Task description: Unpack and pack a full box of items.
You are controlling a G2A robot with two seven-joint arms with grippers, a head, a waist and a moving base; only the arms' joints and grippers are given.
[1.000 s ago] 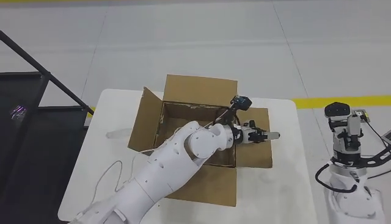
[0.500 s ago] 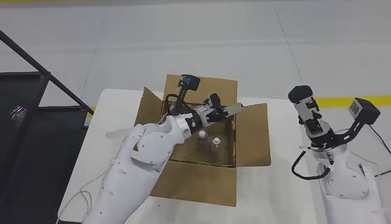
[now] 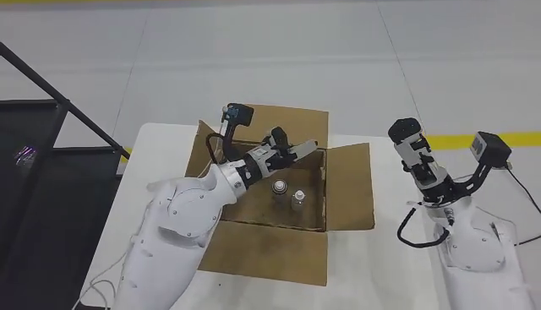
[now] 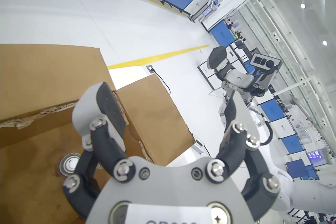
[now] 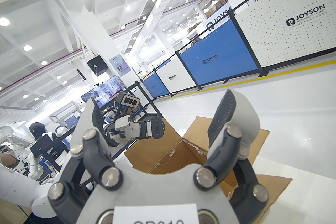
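Observation:
An open cardboard box (image 3: 348,193) stands on the white table (image 3: 390,255) with its flaps spread. Inside on the box floor are a metal can (image 3: 278,187) and a small clear bottle (image 3: 298,198). My left gripper (image 3: 294,144) hovers over the box's far side, open and holding nothing. In the left wrist view its fingers (image 4: 105,101) spread above the can (image 4: 69,161) and the box flap (image 4: 155,125). My right gripper (image 3: 407,134) is raised off the table's right side, open and empty (image 5: 160,109), facing the box (image 5: 189,151).
A black rack (image 3: 34,183) stands off the table's left edge. Bare table surface lies to the right of the box and along the front. A yellow line (image 3: 473,139) crosses the floor beyond the table.
My left arm swung from the box's right flap back over its far side, uncovering the can and bottle. My right arm lifted and turned toward the box.

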